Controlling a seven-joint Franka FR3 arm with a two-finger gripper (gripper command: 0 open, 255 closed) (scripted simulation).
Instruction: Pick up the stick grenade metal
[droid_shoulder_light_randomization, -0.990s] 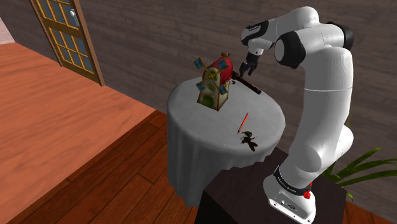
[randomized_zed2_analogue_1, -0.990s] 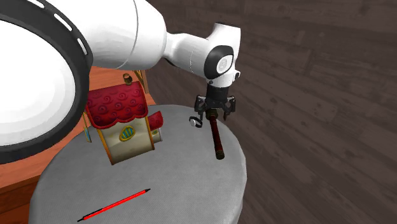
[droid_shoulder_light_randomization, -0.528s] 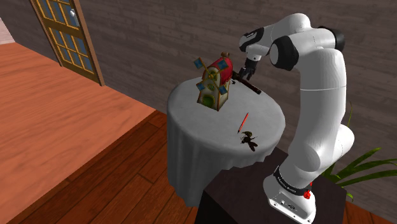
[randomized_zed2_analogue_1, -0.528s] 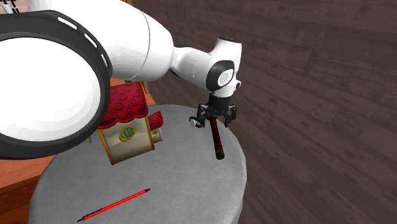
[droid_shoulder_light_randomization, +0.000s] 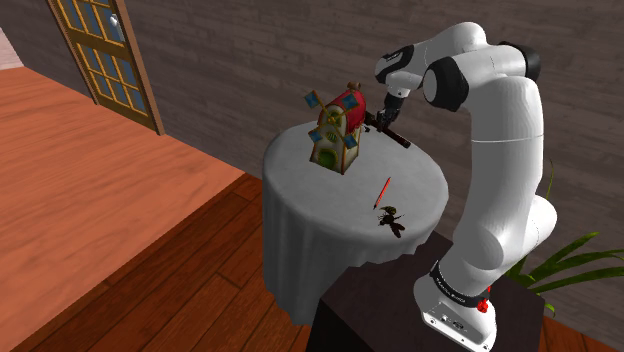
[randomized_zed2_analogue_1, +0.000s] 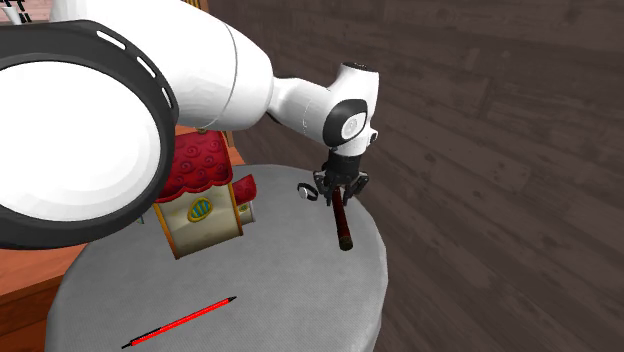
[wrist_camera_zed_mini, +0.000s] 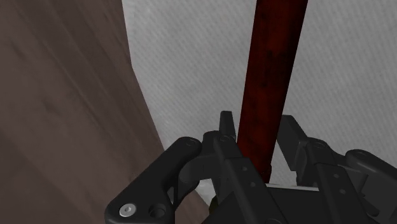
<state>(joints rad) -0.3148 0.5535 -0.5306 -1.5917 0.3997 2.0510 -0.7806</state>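
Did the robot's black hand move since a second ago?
Yes. In the second exterior view the gripper has come down toward the table, closer to the dark red handle of the stick grenade, which has stayed where it lay.

It is a house room, with a wood floor (droid_shoulder_light_randomization: 120, 230), wood-plank wall (droid_shoulder_light_randomization: 250, 50) and a door (droid_shoulder_light_randomization: 105, 55) at ten o'clock from the table (droid_shoulder_light_randomization: 310, 195).

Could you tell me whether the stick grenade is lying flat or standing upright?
Lying flat: the grenade stretches along the table, its dark red handle between the claw's fingers.
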